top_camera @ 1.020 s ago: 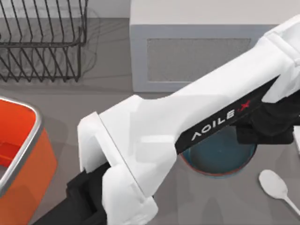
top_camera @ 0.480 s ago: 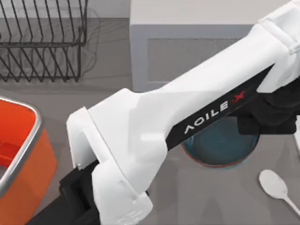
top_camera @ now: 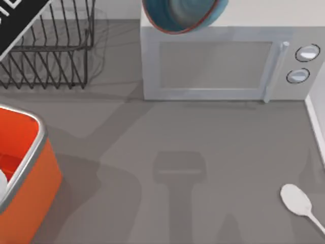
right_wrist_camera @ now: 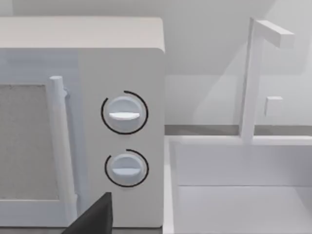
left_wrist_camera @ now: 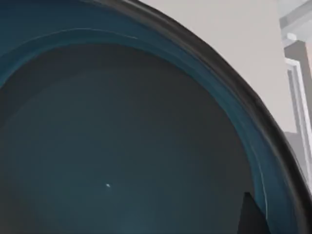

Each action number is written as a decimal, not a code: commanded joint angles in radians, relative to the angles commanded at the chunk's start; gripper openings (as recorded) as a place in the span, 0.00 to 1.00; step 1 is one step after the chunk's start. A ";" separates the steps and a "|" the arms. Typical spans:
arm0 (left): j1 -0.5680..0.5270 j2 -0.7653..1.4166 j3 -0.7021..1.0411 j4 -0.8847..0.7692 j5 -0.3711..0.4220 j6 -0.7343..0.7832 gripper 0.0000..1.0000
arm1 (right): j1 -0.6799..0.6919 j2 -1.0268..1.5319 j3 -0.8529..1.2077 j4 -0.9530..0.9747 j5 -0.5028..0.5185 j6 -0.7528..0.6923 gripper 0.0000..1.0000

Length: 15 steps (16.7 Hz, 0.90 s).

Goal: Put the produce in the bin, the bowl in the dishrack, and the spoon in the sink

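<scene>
Surface: a grey countertop (top_camera: 213,152) against a pale wall, with a white microwave (top_camera: 223,66) at the back and a white sink (right_wrist_camera: 243,195) with its tap just beside the microwave on the right.

Items, by task status:

- Bowl (top_camera: 184,12): blue-teal with a reddish rim. It sits high in the top view over the microwave's roof, lifted off the counter. Its inside lies close under the left wrist camera. It is not yet in the dishrack (top_camera: 48,51), which stands empty at the back left. Judge this step as under way.
- Left gripper (left_wrist_camera: 251,218): one dark finger shows inside the bowl's wall. Since the bowl is in the air, take it as clamped on the rim.
- Produce: a red patch (top_camera: 9,165) shows inside the orange bin (top_camera: 35,173) at the left edge. This is the bin's own inside and no fruit can be made out, so you cannot tell if that step is done.
- Spoon (top_camera: 299,201): white, lying on the counter at the front right, near the sink but outside it. This step is left to do.
- Right gripper (right_wrist_camera: 92,219): faces the microwave's two dials (right_wrist_camera: 124,114). You cannot tell its state.

Writing: white letters on a black arm panel (top_camera: 20,15) at the top-left corner are cut off and unreadable. The dials each carry a black arc around them.
</scene>
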 joint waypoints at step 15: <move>0.838 -1.036 -1.146 0.856 0.273 0.692 0.00 | 0.000 0.000 0.000 0.000 0.000 0.000 1.00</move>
